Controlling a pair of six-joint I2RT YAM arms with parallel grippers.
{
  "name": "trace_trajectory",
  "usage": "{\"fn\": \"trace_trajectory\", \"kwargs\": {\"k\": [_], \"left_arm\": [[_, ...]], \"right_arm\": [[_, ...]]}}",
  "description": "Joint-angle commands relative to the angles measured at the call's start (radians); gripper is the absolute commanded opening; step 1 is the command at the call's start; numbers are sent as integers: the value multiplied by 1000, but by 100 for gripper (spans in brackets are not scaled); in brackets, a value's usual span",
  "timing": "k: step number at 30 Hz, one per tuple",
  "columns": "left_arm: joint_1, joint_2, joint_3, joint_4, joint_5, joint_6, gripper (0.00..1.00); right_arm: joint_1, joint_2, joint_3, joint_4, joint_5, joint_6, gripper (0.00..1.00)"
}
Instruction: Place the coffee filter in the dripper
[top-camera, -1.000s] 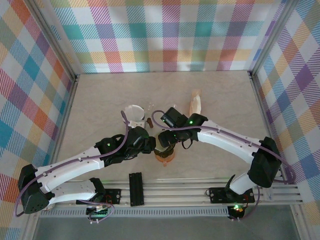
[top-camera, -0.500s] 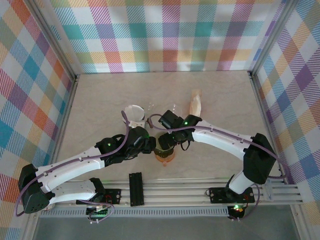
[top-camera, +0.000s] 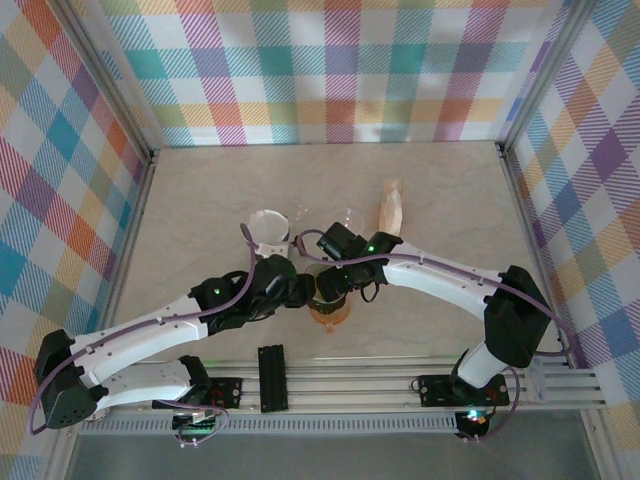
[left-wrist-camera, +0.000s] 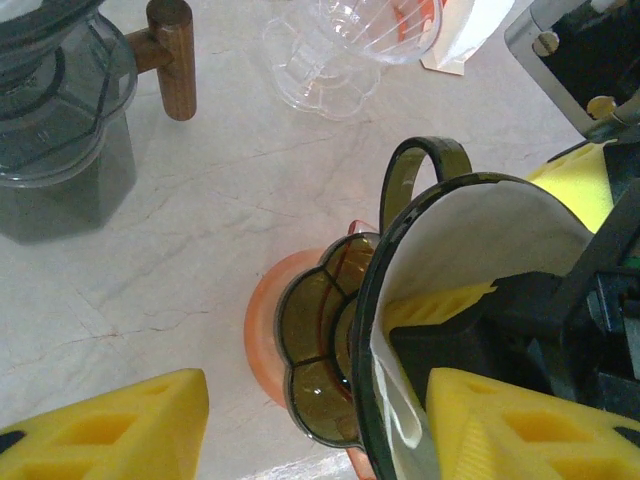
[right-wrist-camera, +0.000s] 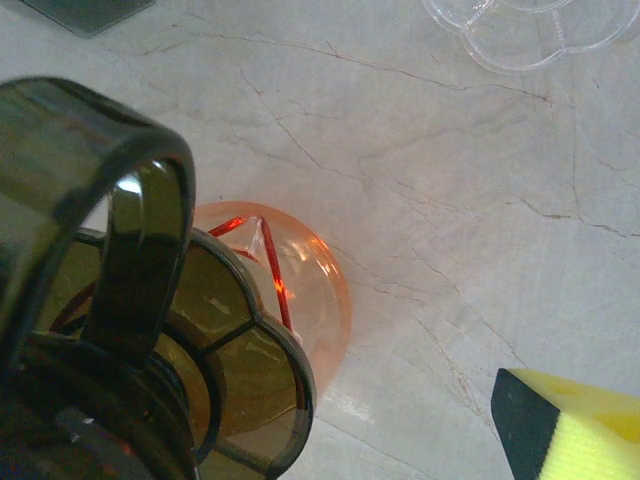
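A dark smoked dripper (left-wrist-camera: 320, 350) sits tilted on an orange dripper (left-wrist-camera: 262, 335), its handle (left-wrist-camera: 418, 165) uppermost. The white coffee filter (left-wrist-camera: 490, 230) lies inside its mouth. My left gripper (left-wrist-camera: 315, 430) is open, one yellow finger to each side, the right one at the rim by the filter's folded edge. My right gripper (top-camera: 327, 284) reaches in from the other side, with a yellow finger lying on the filter. In the right wrist view the dark dripper (right-wrist-camera: 230, 380) covers the orange one (right-wrist-camera: 315, 285). The other finger (right-wrist-camera: 570, 430) stands far off it.
A grey carafe (left-wrist-camera: 60, 130) with a wooden handle (left-wrist-camera: 170, 60) stands at the left. A clear glass dripper (left-wrist-camera: 340, 50) is behind, also in the right wrist view (right-wrist-camera: 530, 30). A stack of white filters (top-camera: 392, 208) lies further back. Plaid walls enclose the table.
My right gripper has edged down into the dark dripper, pressing the filter further in. My left arm has hardly moved.
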Motion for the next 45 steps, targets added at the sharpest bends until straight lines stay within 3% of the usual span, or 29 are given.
{"fn": "trace_trajectory", "kwargs": {"k": [1, 7, 11, 14, 23, 37, 45], "left_arm": [[-10, -40, -19, 21, -19, -12, 61], [-7, -27, -19, -7, -33, -24, 61], [-4, 3, -10, -42, -40, -31, 48], [-4, 1, -15, -45, -39, -34, 44], [-2, 2, -17, -22, -20, -31, 44], [-2, 14, -20, -9, -10, -29, 45], [-2, 21, -21, -1, -7, -32, 44]], "right_arm": [[-2, 18, -23, -9, 17, 13, 89], [-3, 14, -24, -7, 22, 14, 89], [-3, 15, -24, -7, 24, 16, 89], [-2, 15, -23, -7, 23, 18, 89], [-2, -23, 29, -13, 4, 14, 90], [-3, 37, -32, -1, 38, 43, 89], [-3, -59, -5, 11, 18, 36, 90]]}}
